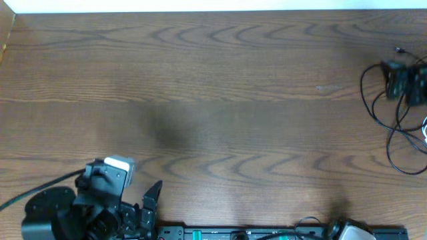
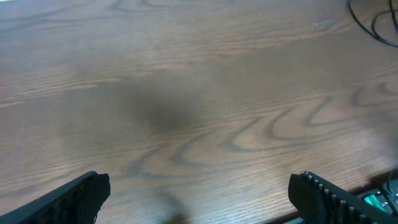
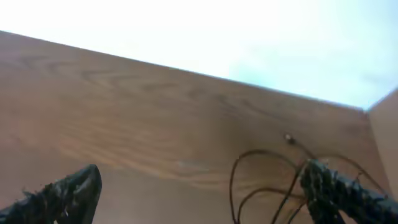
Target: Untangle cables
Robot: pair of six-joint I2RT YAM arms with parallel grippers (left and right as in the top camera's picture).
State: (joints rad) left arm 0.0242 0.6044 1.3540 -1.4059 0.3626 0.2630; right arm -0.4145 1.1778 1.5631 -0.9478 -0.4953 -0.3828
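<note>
Thin black cord (image 1: pixel 362 85) in loose loops at desk (image 1: pixel 213 100) right edge, white cord (image 1: pixel 424 127) visible overhead only, small plug end (image 3: pixel 288 139) clear from right wrist and overhead, left gripper (image 2: pixel 199 193) spread, right gripper (image 3: pixel 205 190) spread

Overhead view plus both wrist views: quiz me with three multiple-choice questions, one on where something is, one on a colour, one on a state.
1. In the overhead view, where on the table do the cables lie?
A) at the right edge
B) in the middle
C) at the left edge

2. What colour is the big looping cord?
A) red
B) black
C) yellow

3. How is the left gripper?
A) shut on a cord
B) shut, empty
C) open, empty

Answers:
1 A, the loops sit by the right border.
2 B, it reads dark against the wood.
3 C, its jaws stand wide apart over bare wood.
</note>
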